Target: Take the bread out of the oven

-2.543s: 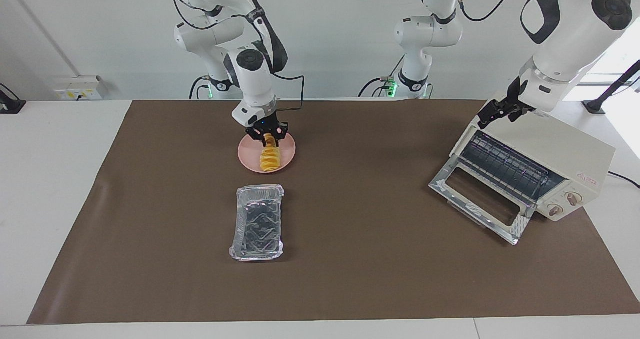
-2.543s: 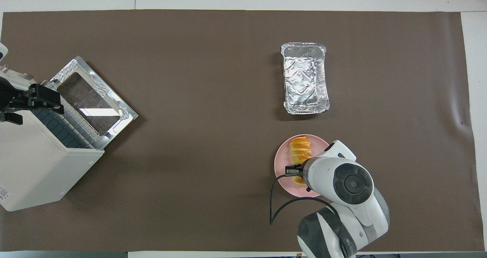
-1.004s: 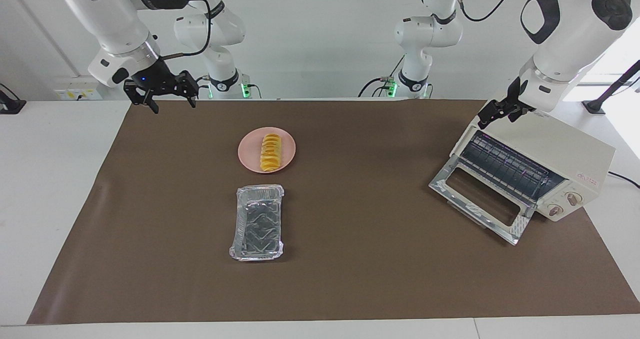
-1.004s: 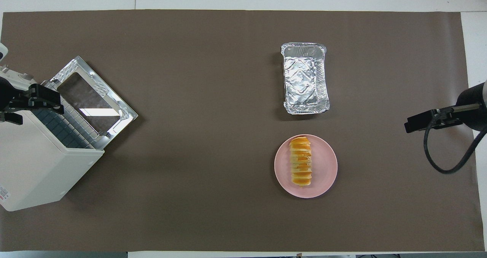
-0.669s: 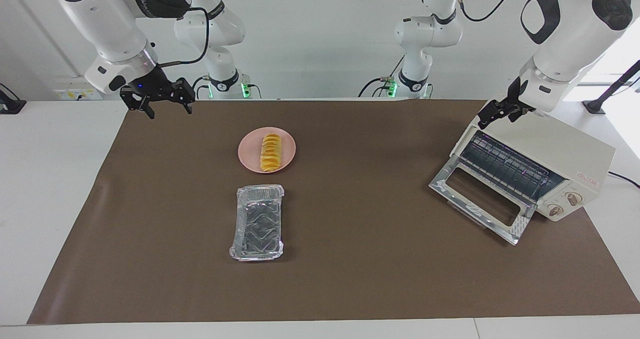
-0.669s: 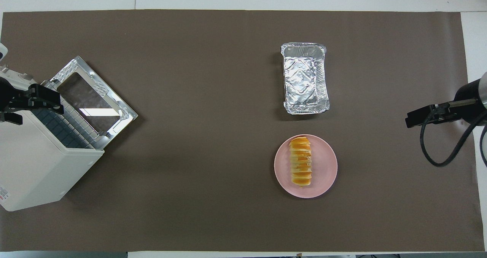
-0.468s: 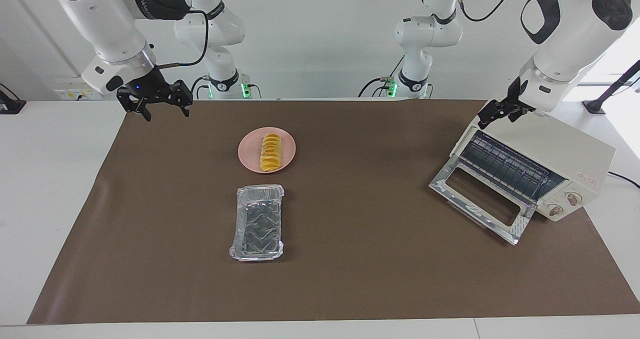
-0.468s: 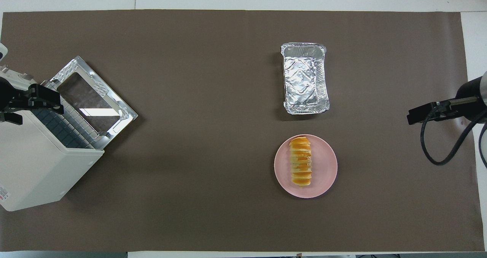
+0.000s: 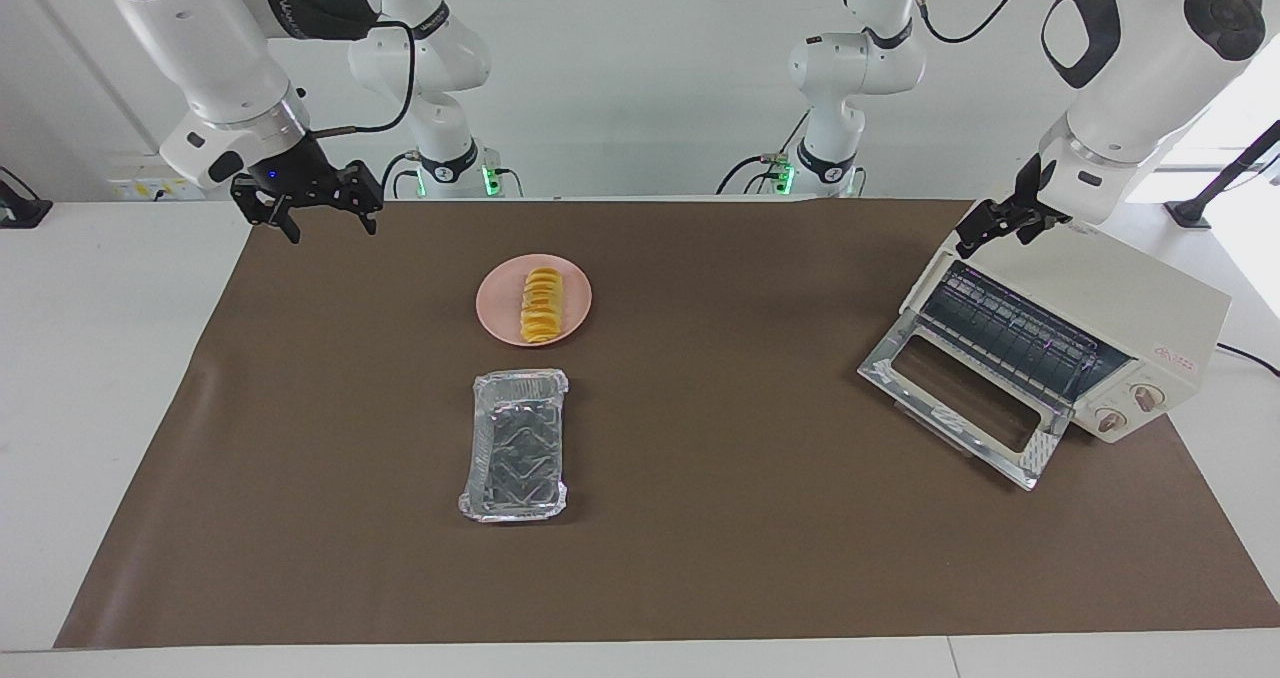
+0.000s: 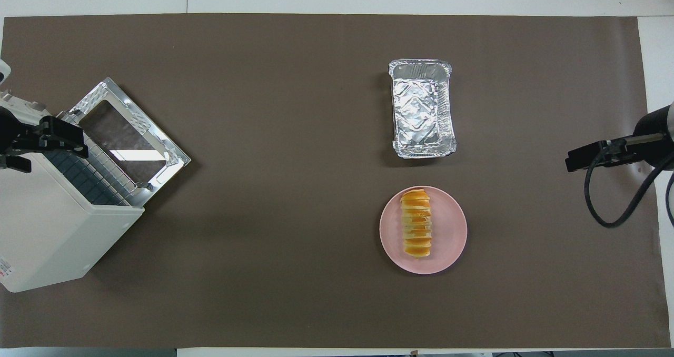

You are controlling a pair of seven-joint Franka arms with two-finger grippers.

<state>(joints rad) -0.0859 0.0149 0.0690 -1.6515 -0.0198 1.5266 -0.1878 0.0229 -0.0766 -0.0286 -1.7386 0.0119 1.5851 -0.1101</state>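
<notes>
On the pink plate (image 9: 497, 322) lies the bread (image 9: 541, 305), already out of the oven (image 9: 1100, 343), whose door hangs down over a bare rack. From the right gripper (image 9: 319, 210), raised over the mat's (image 9: 700, 558) corner with its fingers (image 9: 369, 218) spread and empty, the loaf sits down and inward toward the table's middle, its long axis running away from the robots. That gripper is the nearer one (the left gripper (image 9: 990, 228) waits over the oven's top; its fingers are spread too). The loaf is golden-orange, ridged like slices. A foil tray (image 9: 515, 445) lies just beside the plate, farther from the robots.
</notes>
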